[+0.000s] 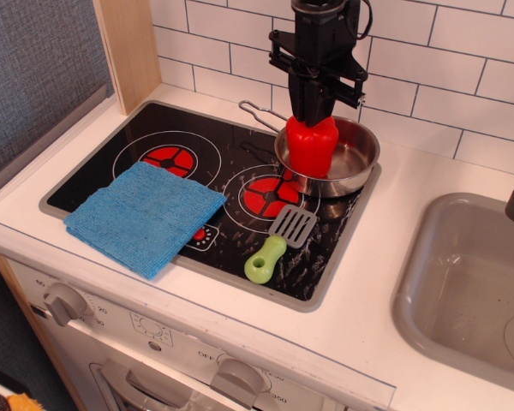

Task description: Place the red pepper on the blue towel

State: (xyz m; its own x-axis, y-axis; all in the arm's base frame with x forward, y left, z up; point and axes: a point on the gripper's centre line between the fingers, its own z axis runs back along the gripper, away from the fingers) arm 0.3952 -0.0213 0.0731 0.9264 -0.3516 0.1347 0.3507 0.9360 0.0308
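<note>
Glossy red pepper [312, 147] upright in the steel pan [353, 163] at the stove's back right, stem hidden; flat sky-blue towel [144, 216] lies well apart at the cooktop's front left

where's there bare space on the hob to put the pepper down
The blue towel is bare. The left burner behind it is also bare. The right side is crowded: steel pan, spatula, and the claw on the red pepper.

Arm descends vertically from the top edge, wrist straight. Gripper [314, 110] points downward. Jaws drawn close together, nearly parallel.
</note>
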